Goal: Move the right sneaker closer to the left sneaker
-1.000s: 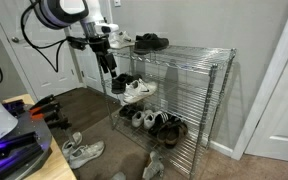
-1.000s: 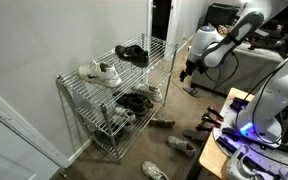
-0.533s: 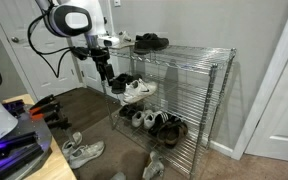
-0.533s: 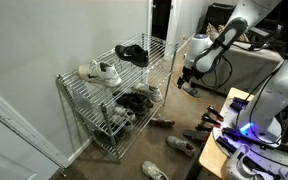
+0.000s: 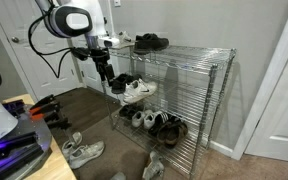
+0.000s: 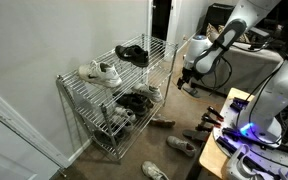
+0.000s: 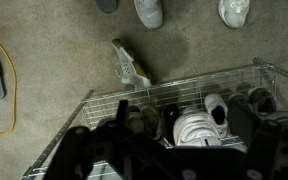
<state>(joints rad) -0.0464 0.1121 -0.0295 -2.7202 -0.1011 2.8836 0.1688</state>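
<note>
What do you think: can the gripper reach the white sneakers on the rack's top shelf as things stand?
Probably yes. The white sneakers lie uncovered on the rack's top shelf. The gripper hangs aside, seemingly lower, so it must rise first.

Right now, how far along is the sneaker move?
Done: nothing; both white sneakers sit atop the wire rack, untouched. In hand: the gripper hangs off the rack's end, below its top level, no shoe in its jaws. Left: reach the sneaker to be moved, grasp it, slide it toward its mate.
</note>
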